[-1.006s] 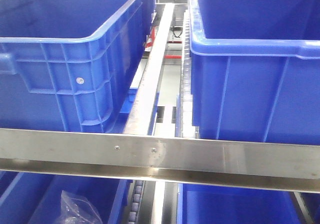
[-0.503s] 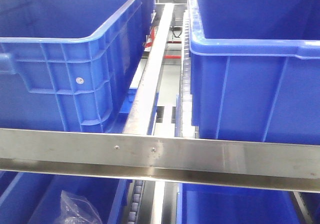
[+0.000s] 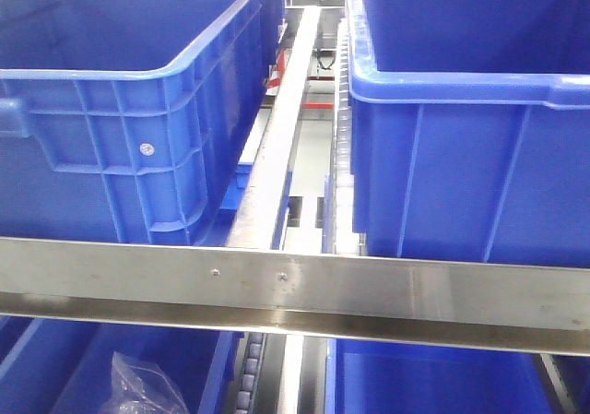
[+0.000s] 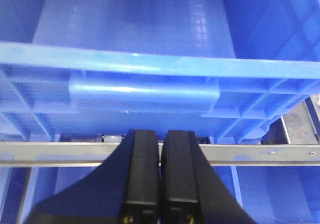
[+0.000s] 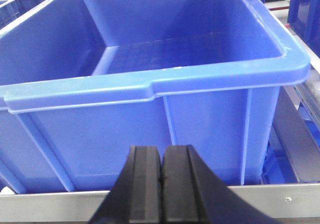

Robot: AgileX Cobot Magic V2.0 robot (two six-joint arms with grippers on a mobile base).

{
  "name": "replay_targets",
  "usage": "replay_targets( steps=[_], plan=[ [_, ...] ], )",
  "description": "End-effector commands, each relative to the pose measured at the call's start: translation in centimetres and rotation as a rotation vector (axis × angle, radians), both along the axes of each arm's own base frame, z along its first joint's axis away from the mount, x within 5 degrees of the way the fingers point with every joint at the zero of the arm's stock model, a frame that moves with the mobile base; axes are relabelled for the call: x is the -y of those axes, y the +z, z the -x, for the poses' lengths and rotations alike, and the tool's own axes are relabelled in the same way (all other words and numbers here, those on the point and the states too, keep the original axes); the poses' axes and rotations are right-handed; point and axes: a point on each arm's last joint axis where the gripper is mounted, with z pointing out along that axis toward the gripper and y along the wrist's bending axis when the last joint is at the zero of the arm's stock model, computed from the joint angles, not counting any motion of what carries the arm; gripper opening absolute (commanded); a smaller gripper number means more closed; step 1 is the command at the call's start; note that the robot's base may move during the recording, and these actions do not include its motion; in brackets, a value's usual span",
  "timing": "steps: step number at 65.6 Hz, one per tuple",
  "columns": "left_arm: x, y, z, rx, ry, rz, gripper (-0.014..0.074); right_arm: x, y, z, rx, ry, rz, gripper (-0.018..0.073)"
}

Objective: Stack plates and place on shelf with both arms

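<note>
With its two black fingers pressed together on nothing, the left tool hangs just in front of a steel shelf rail, and beyond that rail stands a blue crate whose handle recess faces it. The right tool is likewise pressed together and bare, with another rail beneath its tips and a deep blue bin straight ahead. No plates show in any view.

Two deep plastic bins are bright blue with a faint grid-patterned floor beyond the black gripper fingers; the shelf rail is dull silver.
</note>
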Motion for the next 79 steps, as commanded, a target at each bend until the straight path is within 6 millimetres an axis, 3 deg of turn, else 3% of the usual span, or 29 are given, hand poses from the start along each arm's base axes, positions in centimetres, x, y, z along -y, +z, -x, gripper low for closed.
replay_targets(
  steps=[1, 10, 24, 32, 36, 79],
  plan=[
    [0.0, 1.9, 0.6, 0.144, -0.007, 0.038, 0.0087, 0.0, 0.8, 0.1, 0.098, -0.002, 0.017, 0.0048],
    [-1.2, 1.3, 3.7, 0.233, 0.016, 0.058, 0.0087, 0.0, 0.8, 0.1, 0.098, -0.002, 0.017, 0.0048],
    [-2.9, -3.1, 8.0, 0.342, 0.102, 0.071, 0.0087, 0.0, 0.8, 0.1, 0.098, -0.002, 0.017, 0.0048],
    [-3.4, -5.6, 9.4, 0.402, 0.151, 0.08, 0.0087, 0.0, 0.8, 0.1, 0.098, -0.002, 0.017, 0.0048],
    [-3.6, -6.4, 9.8, 0.401, 0.169, 0.076, 0.0087, 0.0, 0.8, 0.1, 0.098, -0.002, 0.017, 0.0048],
    [-3.7, -5.8, 10.1, 0.471, 0.173, 0.071, 0.0087, 0.0, 0.8, 0.1, 0.098, -0.002, 0.017, 0.0048]
  ],
)
